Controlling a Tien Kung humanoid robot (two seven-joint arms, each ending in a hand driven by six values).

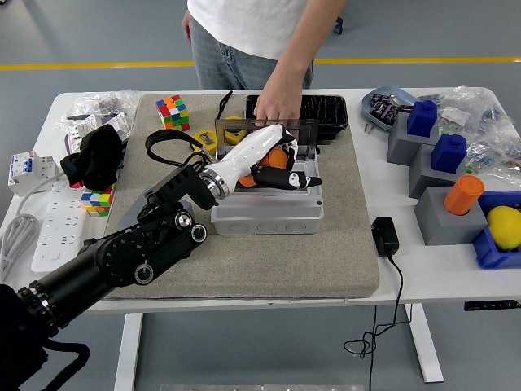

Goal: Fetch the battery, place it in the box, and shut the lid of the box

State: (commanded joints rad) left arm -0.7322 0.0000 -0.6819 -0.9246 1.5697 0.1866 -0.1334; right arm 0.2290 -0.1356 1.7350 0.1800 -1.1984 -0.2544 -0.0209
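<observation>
Grey mat (269,252), unlabelled grey box (267,213)

The left arm (122,261) comes in from the lower left corner, rising diagonally forward to a silver wrist (210,181). The left hand (264,159) in its white shell stretches out rightward, black fingers (285,179) extended and slightly curled. From the far edge, a person's hand (278,106) reaches down, fingers bent downward.
</observation>
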